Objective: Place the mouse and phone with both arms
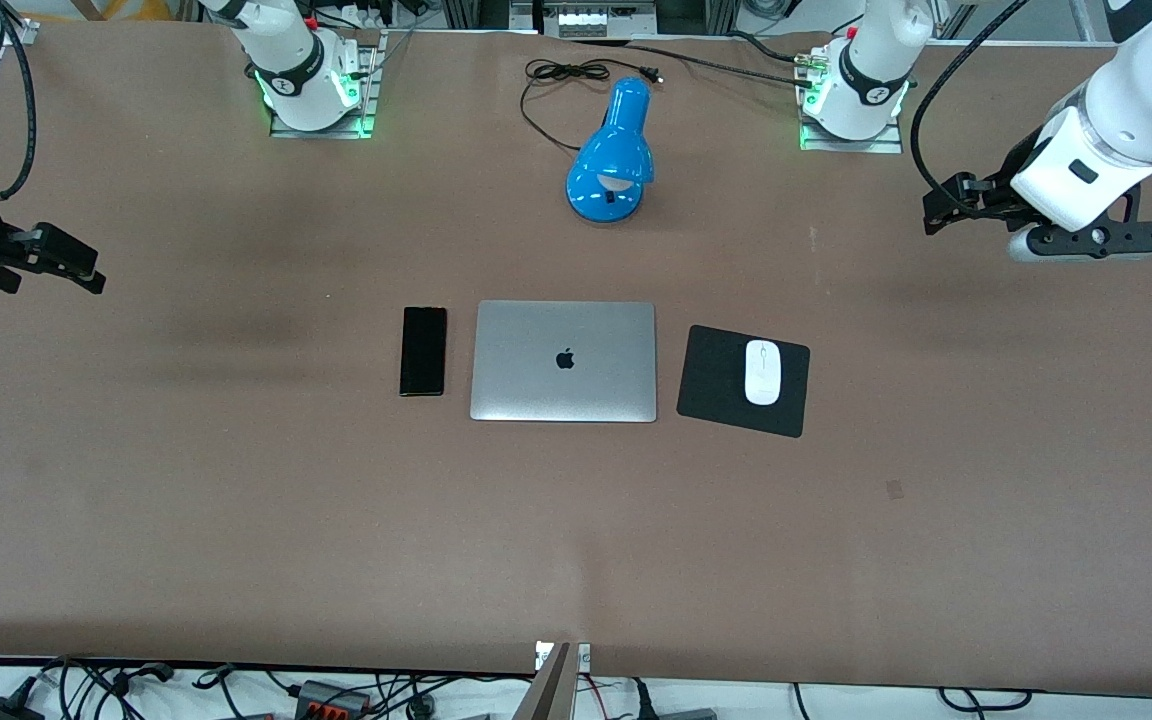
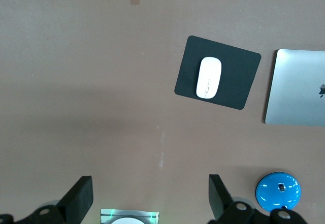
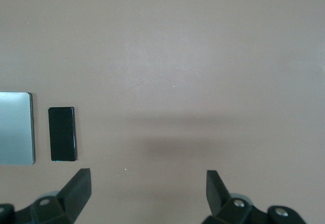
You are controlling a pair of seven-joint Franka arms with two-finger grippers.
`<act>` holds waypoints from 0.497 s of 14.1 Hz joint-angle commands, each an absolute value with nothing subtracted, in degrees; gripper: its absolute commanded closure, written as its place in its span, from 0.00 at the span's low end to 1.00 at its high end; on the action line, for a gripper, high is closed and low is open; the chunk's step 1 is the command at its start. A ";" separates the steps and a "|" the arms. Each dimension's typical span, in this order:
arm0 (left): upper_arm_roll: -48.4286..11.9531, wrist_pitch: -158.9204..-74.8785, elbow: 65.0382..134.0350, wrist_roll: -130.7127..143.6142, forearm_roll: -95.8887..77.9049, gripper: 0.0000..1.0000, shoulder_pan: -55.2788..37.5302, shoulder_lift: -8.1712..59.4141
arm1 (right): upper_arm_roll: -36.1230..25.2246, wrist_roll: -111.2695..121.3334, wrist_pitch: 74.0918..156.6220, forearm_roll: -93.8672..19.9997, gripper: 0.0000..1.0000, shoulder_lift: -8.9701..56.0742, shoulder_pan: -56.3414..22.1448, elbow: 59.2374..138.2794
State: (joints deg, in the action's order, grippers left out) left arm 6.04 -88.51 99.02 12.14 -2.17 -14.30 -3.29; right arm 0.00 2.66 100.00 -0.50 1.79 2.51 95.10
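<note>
The brown counter carried everything, with the two arm bases along its edge farthest from the front camera. Both arms waited raised over its two ends. The left end effector hung over the bare counter toward the left arm's end, its fingers spread wide with nothing between them. The right end effector hung over the right arm's end, fingers likewise spread and empty.

A closed silver laptop lay mid-counter, and a blue desk lamp stood between it and the bases' edge, its black cord looped near that edge. A black square pad lay beside the laptop toward the left arm's end, slightly turned.

The phone lay flat just beside the laptop, toward the right arm's end, its long side parallel to the laptop's edge. It looked stiff, thin and glossy, so probably slippery and low to the counter; pinching across its narrow width at mid-length seemed the safest hold.

The mouse rested on the pad, off-centre toward the left arm's end. It looked light, hard and smoothly rounded, likely to squirt out of a loose pinch; taking it across its narrower sides near the middle seemed best.
</note>
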 commanded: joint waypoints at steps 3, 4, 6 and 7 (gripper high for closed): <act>6.06 -87.71 97.91 12.04 -2.11 0.00 -14.24 -2.81 | 0.09 2.90 99.32 -0.62 0.00 1.14 1.86 95.19; 6.06 -87.80 97.91 12.04 -2.11 0.00 -14.24 -2.81 | -0.26 2.90 99.32 -0.53 0.00 1.49 0.89 95.27; 6.06 -87.98 97.74 12.04 -2.02 0.00 -14.33 -2.64 | -1.32 2.90 99.32 -0.53 0.00 1.49 0.09 95.45; 6.06 -87.98 97.73 12.04 -2.11 0.00 -14.33 -2.55 | -1.41 2.90 99.32 -0.61 0.00 1.49 0.26 95.36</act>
